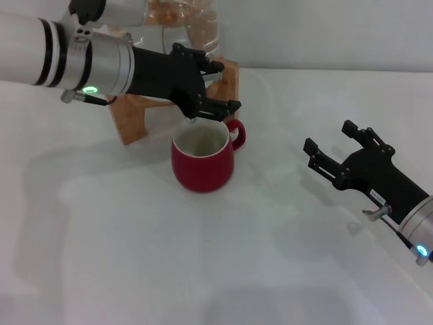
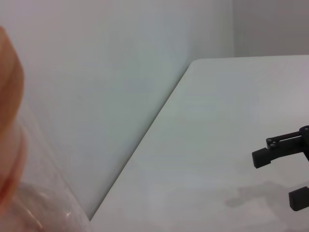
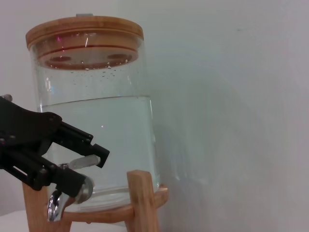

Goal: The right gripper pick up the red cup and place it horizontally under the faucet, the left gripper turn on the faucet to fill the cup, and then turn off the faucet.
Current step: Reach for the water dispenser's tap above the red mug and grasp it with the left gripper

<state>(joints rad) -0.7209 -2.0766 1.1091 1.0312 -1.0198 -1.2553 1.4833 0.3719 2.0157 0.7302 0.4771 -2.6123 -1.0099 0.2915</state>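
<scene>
**Left claw at the tap, cup standing under it, right claw parked**

Head view: the rounded dark-red ceramic cup point(image 1: 203, 161) stands upright on the white table point(image 1: 223, 271), off-white inside showing, loop handle toward the robot's right. It sits just in front of the wooden stand point(image 1: 132, 120). The left gripper point(image 1: 215, 87), a black two-fingered claw on a silver-grey arm, reaches over the cup's rim to the small chrome faucet point(image 1: 190, 119), which is mostly hidden here. The right gripper point(image 1: 330, 145), a black claw on the white and grey arm, sits well apart from the cup, fingers spread, holding nothing.

Left wrist view: only the blurred edge of the clear glass jar point(image 2: 29, 193), bare table and wall, plus the right gripper's spread fingers far off. No faucet, no cup.

Right wrist view: the only view that shows the jar whole, with its round wooden lid point(image 3: 84, 30) and water inside. The left claw's fingers sit either side of the faucet's lever, apparently touching it; a firm pinch is hard to confirm. The spout curves down below.
</scene>
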